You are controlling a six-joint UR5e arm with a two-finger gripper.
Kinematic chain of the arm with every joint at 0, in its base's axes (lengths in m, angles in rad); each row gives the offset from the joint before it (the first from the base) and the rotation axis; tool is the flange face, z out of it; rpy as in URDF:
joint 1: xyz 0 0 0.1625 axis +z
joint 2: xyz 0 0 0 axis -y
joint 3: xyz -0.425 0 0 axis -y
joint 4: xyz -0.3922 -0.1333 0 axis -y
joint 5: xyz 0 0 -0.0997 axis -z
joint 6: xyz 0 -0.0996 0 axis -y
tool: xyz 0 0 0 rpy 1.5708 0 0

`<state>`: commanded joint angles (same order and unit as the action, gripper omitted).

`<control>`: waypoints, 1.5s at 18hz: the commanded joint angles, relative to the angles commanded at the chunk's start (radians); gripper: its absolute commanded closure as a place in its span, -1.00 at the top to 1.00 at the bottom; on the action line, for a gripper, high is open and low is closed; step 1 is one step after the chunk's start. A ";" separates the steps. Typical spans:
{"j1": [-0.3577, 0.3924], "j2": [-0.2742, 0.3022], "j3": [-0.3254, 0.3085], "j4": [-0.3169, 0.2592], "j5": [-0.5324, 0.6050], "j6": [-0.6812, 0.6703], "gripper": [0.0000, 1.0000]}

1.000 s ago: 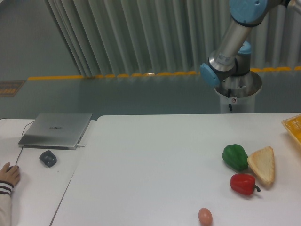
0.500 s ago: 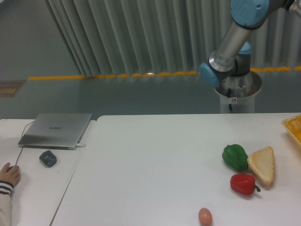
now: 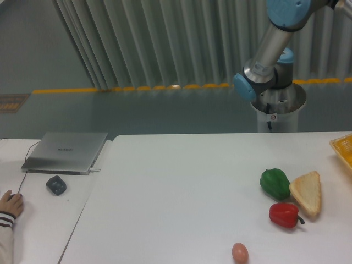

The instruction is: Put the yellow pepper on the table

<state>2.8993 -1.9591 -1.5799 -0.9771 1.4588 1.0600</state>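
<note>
**Pepper and gripper both out of frame**

Above the table's (image 3: 181,181) far right corner, only the arm's (image 3: 268,52) elbow and its base show; the gripper is out of the picture, so you cannot tell how its fingers stand or whether they hold anything. The yellow pepper is nowhere to be seen either. It may be in the fingers, or off to the right, but these pictures do not settle it.

Near the right edge lie a green pepper (image 3: 274,183), touching or just beside a bread wedge (image 3: 307,192), with a red pepper (image 3: 285,215) just in front of them. An egg (image 3: 240,252) sits near the front edge. The middle and left of the table look like the sensible drop zone.

If you are carrying the pepper, bring it down over that bare stretch, well apart from the cluster and the egg. Lower until it rests on the surface before you let go; a lumpy, glossy pepper will likely roll if dropped.

At the right edge, a corner of a yellow basket (image 3: 343,149) pokes into view. Its contents are cut off, so you cannot say what it holds.
</note>
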 joint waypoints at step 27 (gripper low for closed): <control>-0.359 -0.020 0.026 -0.014 -0.011 0.004 -0.42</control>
<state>2.5403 -1.9787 -1.5539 -0.9910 1.4481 1.0644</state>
